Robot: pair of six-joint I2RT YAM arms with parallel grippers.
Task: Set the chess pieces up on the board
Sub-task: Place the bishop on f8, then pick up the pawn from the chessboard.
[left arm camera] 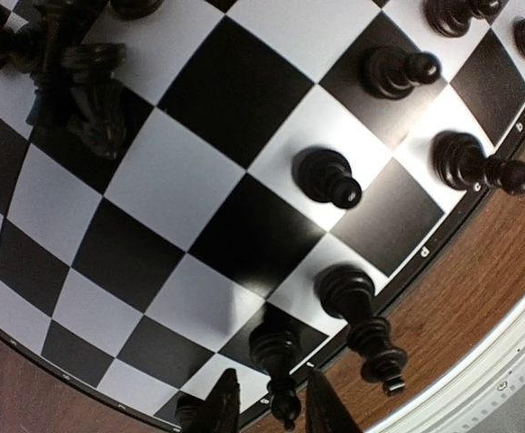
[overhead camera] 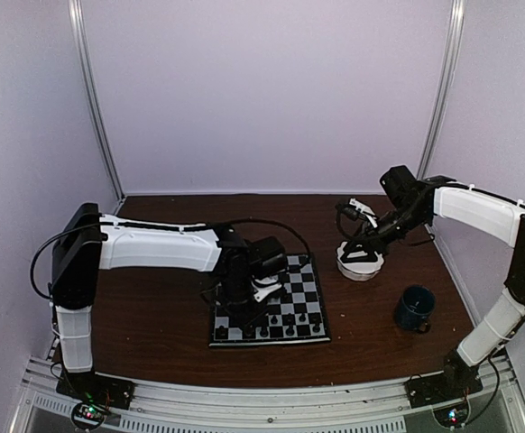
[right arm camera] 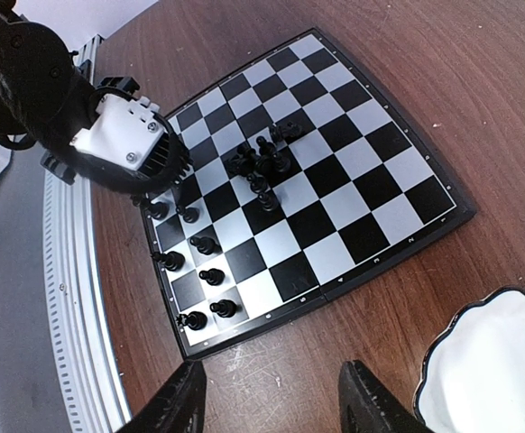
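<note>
A dark brown wooden table (overhead camera: 154, 334) carries the checkered board (overhead camera: 309, 293) lying flat near its middle, a white scalloped bowl (overhead camera: 357, 269) farther back to the right, and a dark blue mug (overhead camera: 415, 308) right of the board, all apart

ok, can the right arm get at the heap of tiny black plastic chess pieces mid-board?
Probably yes: the open right gripper faces the heap across empty squares of the black-and-white checked board; the left gripper is over the edge row, off that path.
</note>
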